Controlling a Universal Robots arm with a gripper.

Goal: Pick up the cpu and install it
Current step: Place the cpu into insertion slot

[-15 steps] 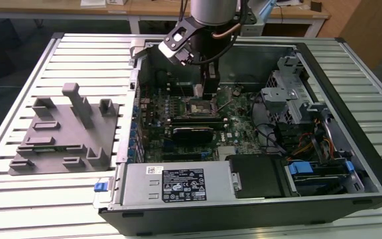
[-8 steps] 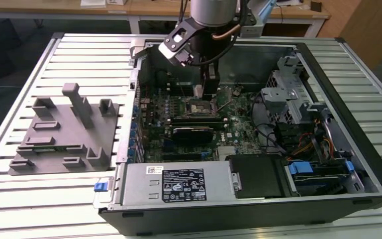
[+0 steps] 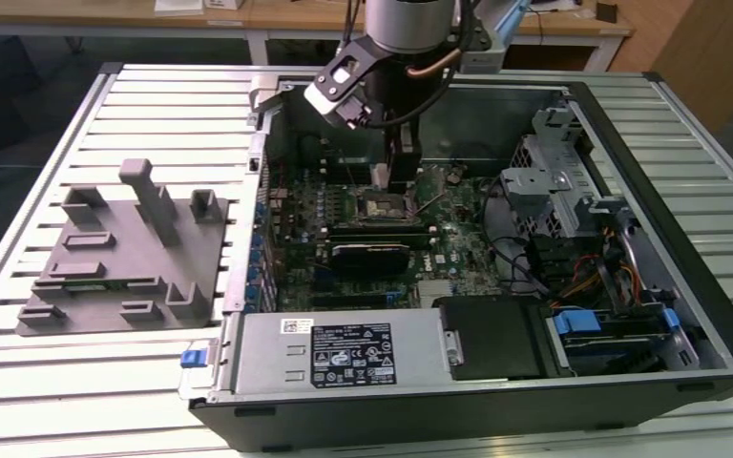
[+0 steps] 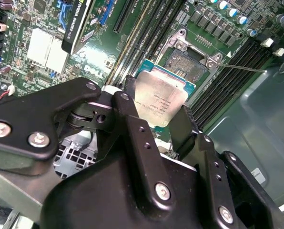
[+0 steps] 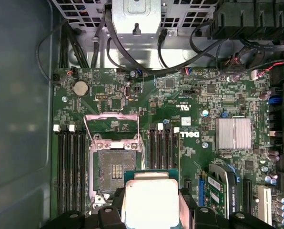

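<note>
between the black fingers [image 4: 132, 114] of the gripper [image 4: 157, 109], clamped tight: the cpu [image 4: 160, 98], silver top showing, held above the motherboard [image 5: 180, 95] just beside the open socket [image 5: 116, 167] in both wrist views. exterior view adds the open computer case [image 3: 469, 415] on a slatted table [image 3: 35, 382], arm [image 3: 405, 24] above it.

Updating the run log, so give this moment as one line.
gripper: shut on pale silver square cpu | place: close to open black square socket | cpu state: held, not seated
</note>
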